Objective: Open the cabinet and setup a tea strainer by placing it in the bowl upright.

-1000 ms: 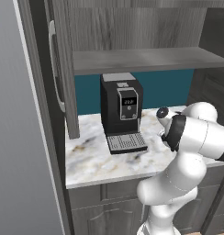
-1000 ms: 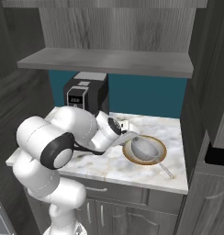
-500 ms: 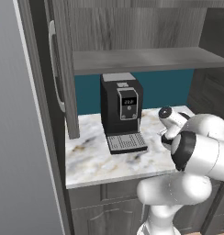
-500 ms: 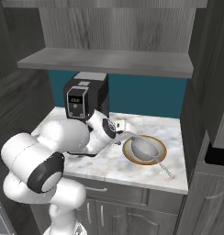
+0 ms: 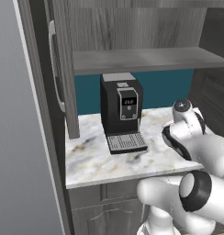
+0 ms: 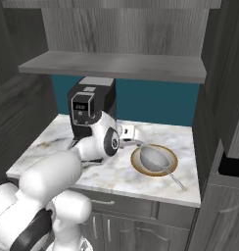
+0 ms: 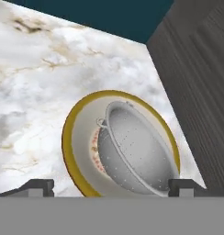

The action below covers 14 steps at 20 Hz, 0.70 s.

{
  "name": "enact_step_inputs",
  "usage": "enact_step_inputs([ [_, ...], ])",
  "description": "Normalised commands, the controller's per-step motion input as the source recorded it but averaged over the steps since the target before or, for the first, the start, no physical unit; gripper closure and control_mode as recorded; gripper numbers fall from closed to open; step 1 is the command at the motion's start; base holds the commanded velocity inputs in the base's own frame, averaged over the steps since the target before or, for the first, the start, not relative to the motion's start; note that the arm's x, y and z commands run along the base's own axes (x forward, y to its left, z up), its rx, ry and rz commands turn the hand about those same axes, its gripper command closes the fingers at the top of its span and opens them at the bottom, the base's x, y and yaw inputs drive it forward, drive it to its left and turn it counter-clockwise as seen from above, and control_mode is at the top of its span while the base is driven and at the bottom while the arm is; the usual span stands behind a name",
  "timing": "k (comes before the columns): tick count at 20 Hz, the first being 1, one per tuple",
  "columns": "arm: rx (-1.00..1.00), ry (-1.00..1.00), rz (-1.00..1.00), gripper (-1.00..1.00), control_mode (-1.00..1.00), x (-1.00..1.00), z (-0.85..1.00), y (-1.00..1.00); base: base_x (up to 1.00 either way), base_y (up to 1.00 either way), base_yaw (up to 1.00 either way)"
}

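Claw [image 7: 105, 186] has pulled back from strainer [image 6: 155, 158]

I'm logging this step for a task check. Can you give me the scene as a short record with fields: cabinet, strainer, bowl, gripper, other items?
cabinet: cabinet door swung open, inner shelf bare where visible
tea strainer: tea strainer sits in the bowl, mesh cup opening upward, handle reaching over the rim toward the counter's front
bowl: bowl on the marble counter, right of the coffee machine
gripper: gripper open, holding nothing, fingertips apart at either side of the bowl's near rim
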Motion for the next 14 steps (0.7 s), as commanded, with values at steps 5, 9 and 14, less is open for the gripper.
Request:
enact_step_inputs([
  [5,0.39,0.15,-0.01,-1.0,-1.0,-0.1,0.59,0.0,0.0,0.0,0.0],
  [9,0.38,0.24,-0.04,-1.0,-1.0,0.0,0.48,0.0,0.0,0.0,0.0],
  [14,0.32,0.26,-0.07,-1.0,-1.0,0.0,0.28,0.0,0.0,0.0,0.0],
])
